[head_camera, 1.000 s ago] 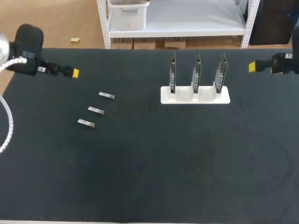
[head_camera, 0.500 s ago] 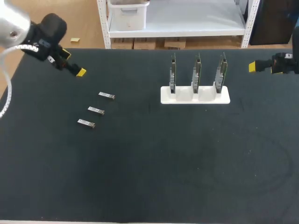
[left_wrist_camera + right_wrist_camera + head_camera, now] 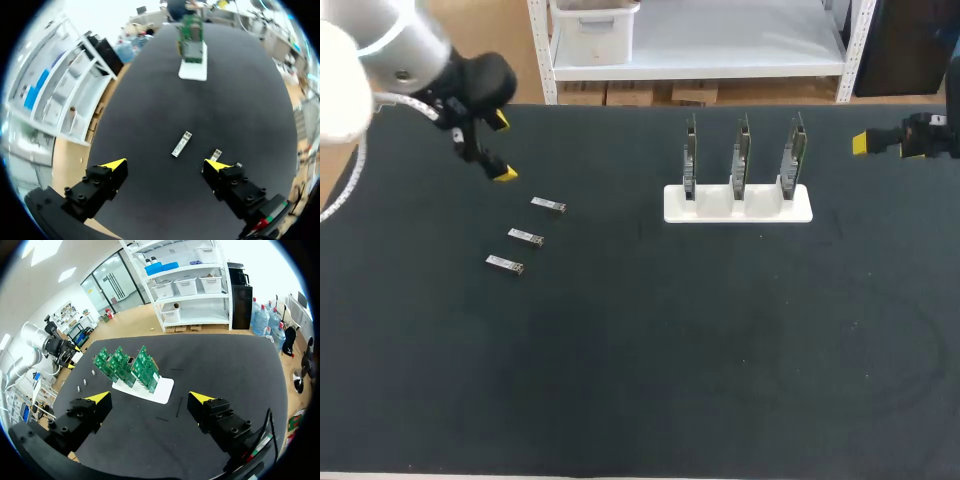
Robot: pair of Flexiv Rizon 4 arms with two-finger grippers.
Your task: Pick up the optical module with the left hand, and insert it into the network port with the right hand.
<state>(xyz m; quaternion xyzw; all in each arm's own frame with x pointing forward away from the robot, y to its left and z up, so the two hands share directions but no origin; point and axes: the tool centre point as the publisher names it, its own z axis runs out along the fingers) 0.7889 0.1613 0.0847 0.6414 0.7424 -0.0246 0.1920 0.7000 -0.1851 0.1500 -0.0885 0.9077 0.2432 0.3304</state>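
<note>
Since no module is in hand yet, all three lie flat in a slanted row on the left part of the black table: rear optical module, middle optical module, front optical module, each apart from the next.

Left gripper hangs just beyond the rear one, fingers spread wide, nothing between them. In the left wrist view that module sits ahead of the gap between the fingers.

Handling (judgement): a small, light, rigid metal-cased bar. The smooth sides are likely to slip, and it could skate on the mat if nudged. Best hold is across the two long sides near mid-length, leaving one end free for the hand-over and the insertion.

Well to the right stands the white holder with three upright circuit boards. Their ports are too small to make out.

Right gripper waits at the table's far right edge, released and empty.
</note>
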